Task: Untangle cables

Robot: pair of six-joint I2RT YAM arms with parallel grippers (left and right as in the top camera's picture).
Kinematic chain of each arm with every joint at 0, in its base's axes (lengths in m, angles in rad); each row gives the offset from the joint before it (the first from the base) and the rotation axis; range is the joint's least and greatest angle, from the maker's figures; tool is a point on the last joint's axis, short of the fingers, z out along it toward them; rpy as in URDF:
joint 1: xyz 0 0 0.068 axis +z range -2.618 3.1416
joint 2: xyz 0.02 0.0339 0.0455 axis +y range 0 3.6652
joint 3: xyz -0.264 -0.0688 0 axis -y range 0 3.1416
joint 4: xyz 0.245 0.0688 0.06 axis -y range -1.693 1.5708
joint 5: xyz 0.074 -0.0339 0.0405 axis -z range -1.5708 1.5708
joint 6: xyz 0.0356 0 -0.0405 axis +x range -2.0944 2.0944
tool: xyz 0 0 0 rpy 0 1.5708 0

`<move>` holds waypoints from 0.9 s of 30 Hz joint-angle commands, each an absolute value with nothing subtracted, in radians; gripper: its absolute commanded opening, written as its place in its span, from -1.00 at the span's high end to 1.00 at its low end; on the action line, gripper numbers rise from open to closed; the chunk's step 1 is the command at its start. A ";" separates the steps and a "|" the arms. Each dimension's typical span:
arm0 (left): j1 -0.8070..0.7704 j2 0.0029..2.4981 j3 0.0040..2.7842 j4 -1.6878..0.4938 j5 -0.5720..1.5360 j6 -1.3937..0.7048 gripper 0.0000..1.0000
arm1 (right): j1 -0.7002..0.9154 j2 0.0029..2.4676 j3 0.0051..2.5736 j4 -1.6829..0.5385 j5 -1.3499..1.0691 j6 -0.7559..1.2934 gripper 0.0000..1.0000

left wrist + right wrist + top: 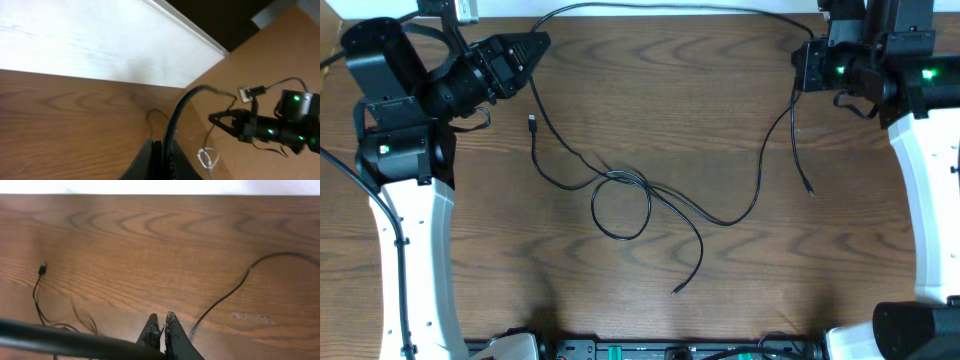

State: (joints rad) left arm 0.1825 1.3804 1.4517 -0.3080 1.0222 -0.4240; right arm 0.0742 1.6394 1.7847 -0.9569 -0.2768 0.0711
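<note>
Left gripper (pixel 542 43), right gripper (pixel 799 65), both clamped on black cable (pixel 618 177), span running left-right

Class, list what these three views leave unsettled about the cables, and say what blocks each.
Overhead: which strand lies on top where the black cable crosses itself; the strands are too thin.
Overhead: the plug type; too small.
Left wrist: whether the small white loop is a second cable; too blurred.
Right wrist: the table at lower left; hidden behind a blurred black strand close to the lens.
</note>
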 commanded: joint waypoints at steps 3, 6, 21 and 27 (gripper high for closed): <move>0.189 1.371 1.459 -0.418 0.668 -0.385 0.84 | 0.101 1.706 1.785 -0.965 -0.352 -0.015 0.92; 0.189 1.373 1.459 -0.532 0.529 -0.344 0.85 | 0.136 1.742 1.785 -0.945 -0.372 -0.061 0.93; 0.189 1.375 1.449 -1.010 0.226 -0.344 0.85 | 0.320 1.877 1.785 -0.914 -0.452 -0.132 -0.29; 0.189 1.381 1.434 -0.986 0.215 -0.345 0.85 | 0.452 1.888 1.780 -1.071 -0.495 -0.193 -0.33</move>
